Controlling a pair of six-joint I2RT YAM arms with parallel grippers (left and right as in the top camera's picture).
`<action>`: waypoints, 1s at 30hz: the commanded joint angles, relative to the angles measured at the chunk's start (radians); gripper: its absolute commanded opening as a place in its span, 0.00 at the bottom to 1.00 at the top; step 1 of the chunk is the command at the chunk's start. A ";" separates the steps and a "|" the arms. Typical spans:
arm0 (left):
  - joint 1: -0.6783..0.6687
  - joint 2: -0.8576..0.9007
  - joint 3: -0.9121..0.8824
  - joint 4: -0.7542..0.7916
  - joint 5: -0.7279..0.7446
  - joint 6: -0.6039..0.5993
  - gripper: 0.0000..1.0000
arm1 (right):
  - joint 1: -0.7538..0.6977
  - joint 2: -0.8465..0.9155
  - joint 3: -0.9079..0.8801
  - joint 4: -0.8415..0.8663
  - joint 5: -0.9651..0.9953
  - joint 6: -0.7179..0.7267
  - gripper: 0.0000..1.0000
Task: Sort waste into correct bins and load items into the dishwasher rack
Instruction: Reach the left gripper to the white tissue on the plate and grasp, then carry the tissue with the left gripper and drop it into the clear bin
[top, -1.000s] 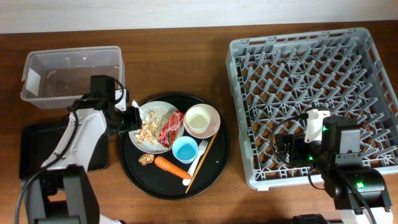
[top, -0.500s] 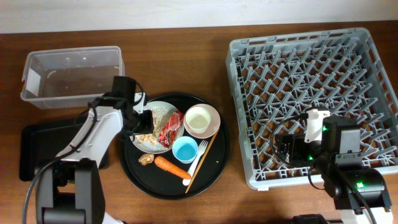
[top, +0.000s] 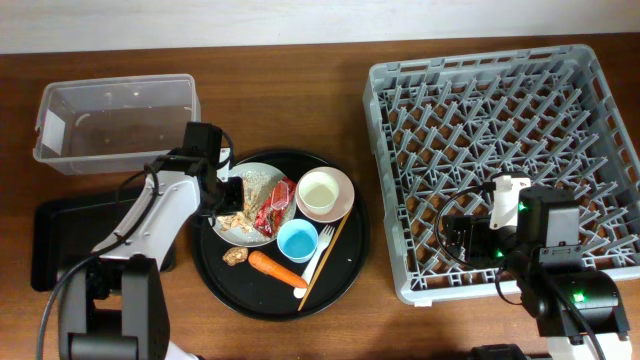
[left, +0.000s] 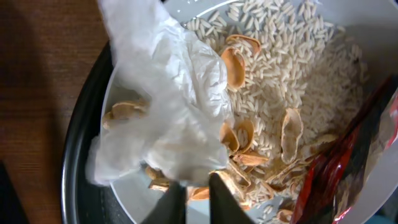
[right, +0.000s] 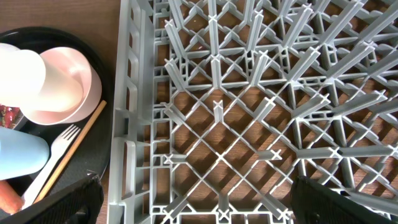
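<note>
Moved further over the plate with left gripper, can't tell if pinching the napkin; next, lift it to the far-left clear tub.

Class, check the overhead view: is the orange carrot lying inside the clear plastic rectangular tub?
No, the orange carrot lies on the large round black tray, beside the small light-blue cup.

Grey rack fills centre and right. Left edge: cream cup overlapping pink bowl, fork and chopstick below. My right gripper: fingers wide apart, lower corners.
</note>
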 joint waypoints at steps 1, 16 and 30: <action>-0.002 0.009 0.012 0.003 -0.011 -0.002 0.10 | 0.005 -0.002 0.021 0.000 -0.005 0.007 0.99; 0.000 -0.083 0.207 -0.170 -0.014 0.003 0.01 | 0.005 -0.002 0.021 0.000 -0.005 0.007 0.99; 0.113 -0.080 0.303 0.017 -0.265 0.002 0.01 | 0.005 -0.002 0.021 0.000 -0.005 0.007 0.99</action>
